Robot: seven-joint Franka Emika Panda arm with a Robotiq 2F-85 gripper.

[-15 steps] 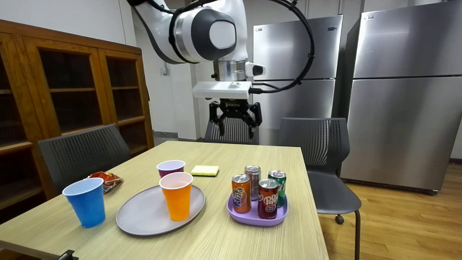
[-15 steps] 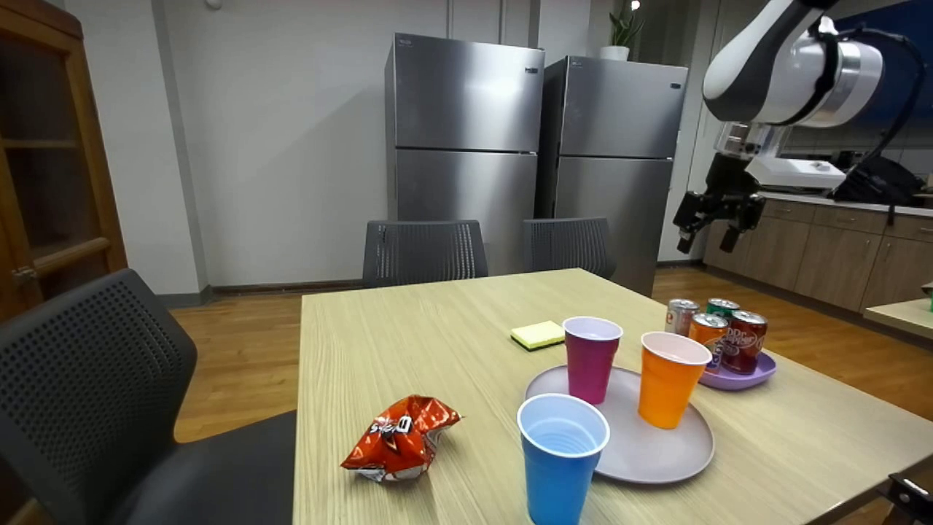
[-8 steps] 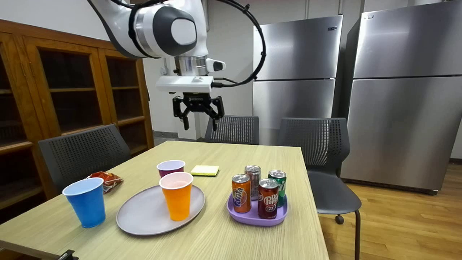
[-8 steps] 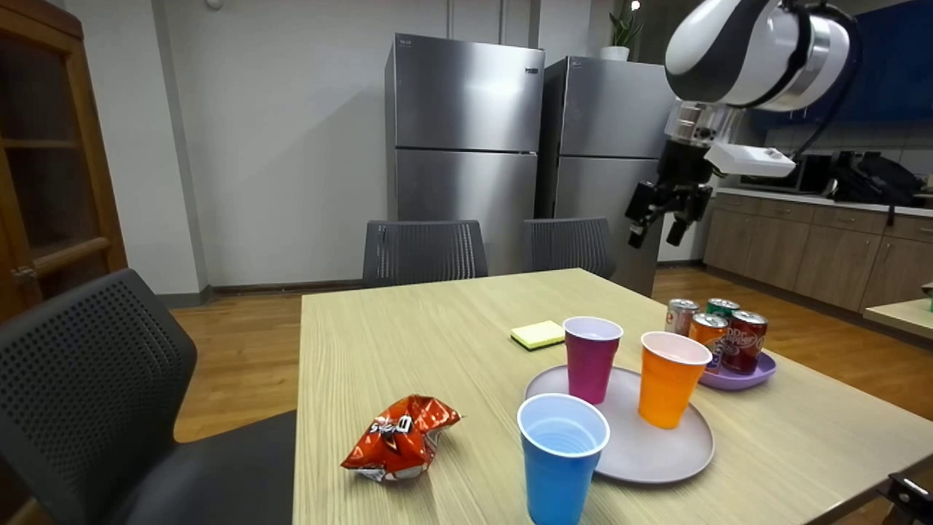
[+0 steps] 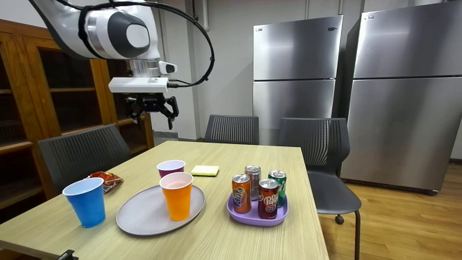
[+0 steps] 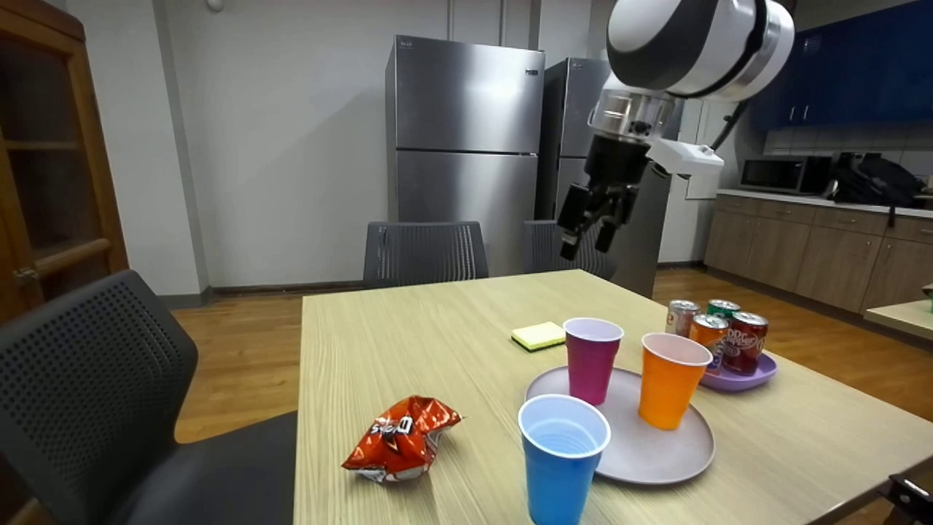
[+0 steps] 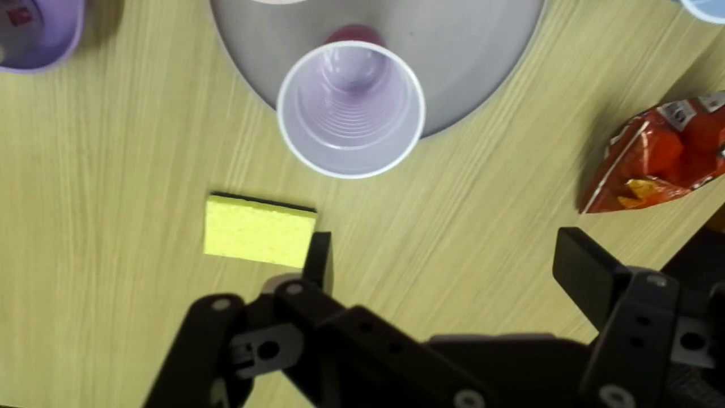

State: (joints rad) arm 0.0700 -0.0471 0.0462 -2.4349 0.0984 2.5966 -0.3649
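My gripper (image 5: 154,124) hangs open in the air above the table, with nothing between its fingers. Beneath it in the wrist view, the yellow sponge (image 7: 257,231) with a dark underside lies beside one fingertip, and the red snack bag (image 7: 660,158) lies past the opposite finger (image 7: 589,272). Ahead of the open jaws stands the magenta cup (image 7: 351,113), upright on the grey plate (image 7: 481,51). An orange cup (image 6: 672,383) shares that plate. The blue cup (image 6: 561,467) stands on the table beside it. The gripper touches none of these.
Several soda cans, among them an orange one (image 5: 241,195) and a dark red one (image 5: 268,200), stand on a purple tray (image 5: 252,220) by the table's side edge. Dark chairs (image 5: 232,129) surround the table. A wooden cabinet (image 5: 68,86) and steel fridges (image 5: 296,54) stand behind.
The arm has swept leftward in both exterior views, away from the cans' side and toward the snack bag's side. The gripper has turned somewhat and stayed open. The tabletop things have not moved.
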